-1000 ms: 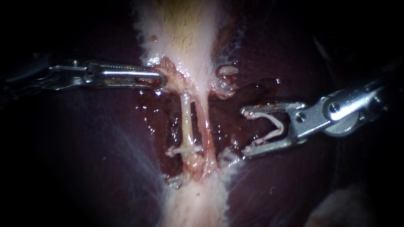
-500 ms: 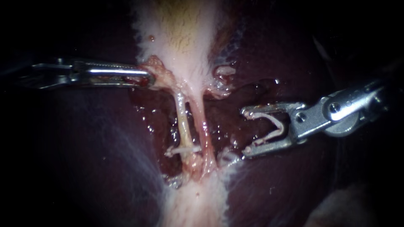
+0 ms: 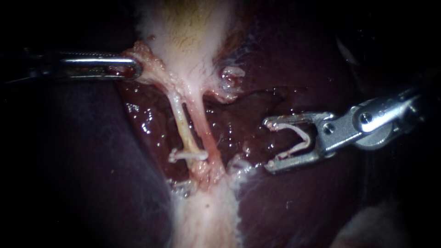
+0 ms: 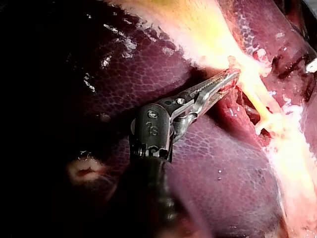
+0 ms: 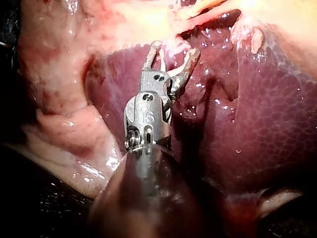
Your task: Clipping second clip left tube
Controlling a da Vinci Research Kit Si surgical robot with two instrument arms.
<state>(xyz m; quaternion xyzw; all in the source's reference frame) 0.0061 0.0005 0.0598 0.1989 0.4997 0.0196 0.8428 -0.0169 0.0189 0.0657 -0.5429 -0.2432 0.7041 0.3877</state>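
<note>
Pale left tube (image 3: pixel 183 126), near right instrument's (image 3: pixel 268 143) clip (image 3: pixel 305 138)

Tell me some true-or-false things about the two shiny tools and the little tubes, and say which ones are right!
1. The right instrument carries a white clip between its jaws. True.
2. That white clip is wrapped around a tube. False: it sits apart from both tubes, over the dark liver.
3. The left tube has one fastened clip across its lower end. True.
4. The left instrument has open, empty jaws. False: its jaws are shut on pale tissue at the edge of the gallbladder.
</note>
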